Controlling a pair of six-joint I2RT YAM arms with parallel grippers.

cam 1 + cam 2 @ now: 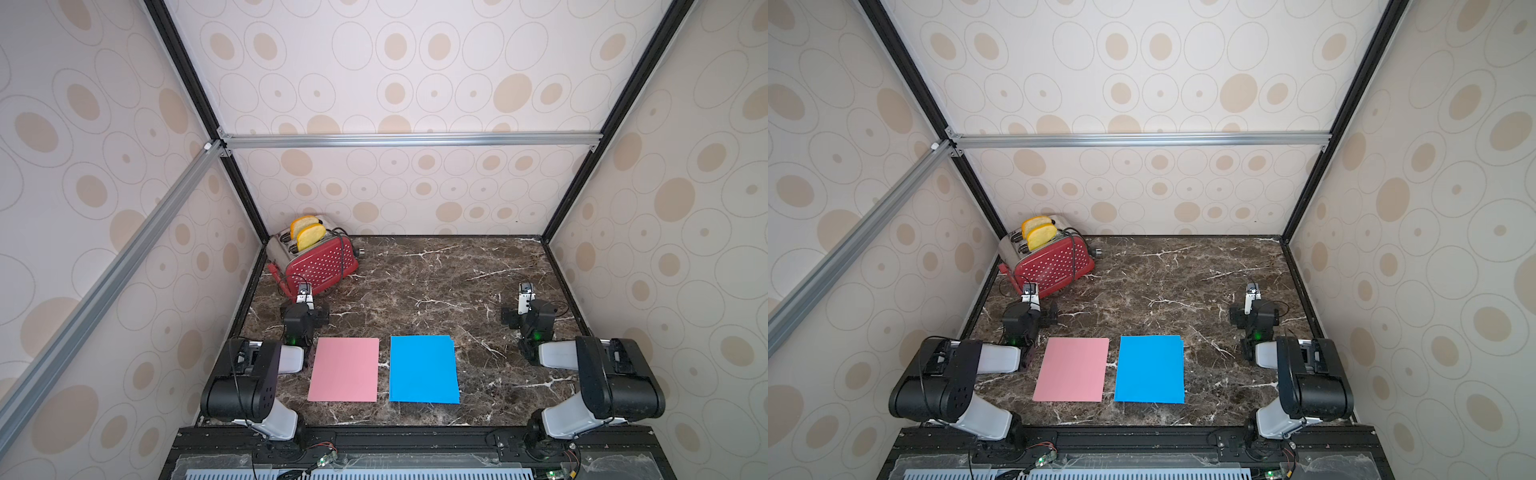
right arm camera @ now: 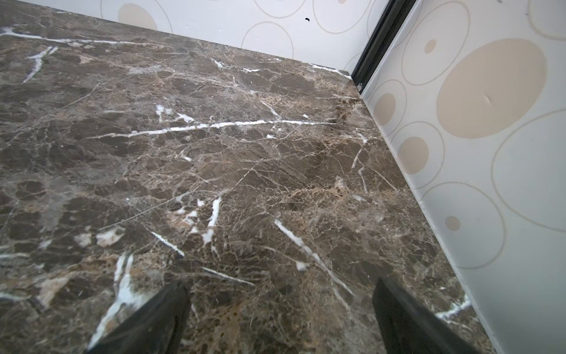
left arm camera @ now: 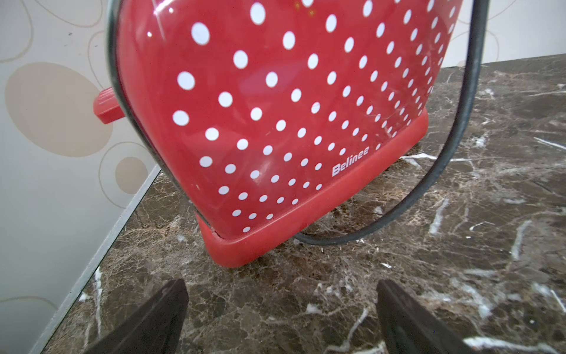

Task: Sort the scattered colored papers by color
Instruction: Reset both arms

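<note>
Two stacks lie apart near the front edge of the bench (image 1: 415, 282): pink papers (image 1: 344, 370) leftward, blue papers (image 1: 424, 369) beside them. Sorting seems finished. The left gripper (image 3: 281, 294) and right gripper (image 2: 281, 294) are spread wide, empty.

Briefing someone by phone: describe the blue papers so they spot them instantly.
On the dark marble table, two flat rectangles lie apart near the front edge. The blue papers are the bright one on the robot's right, beside the pink papers.
</note>
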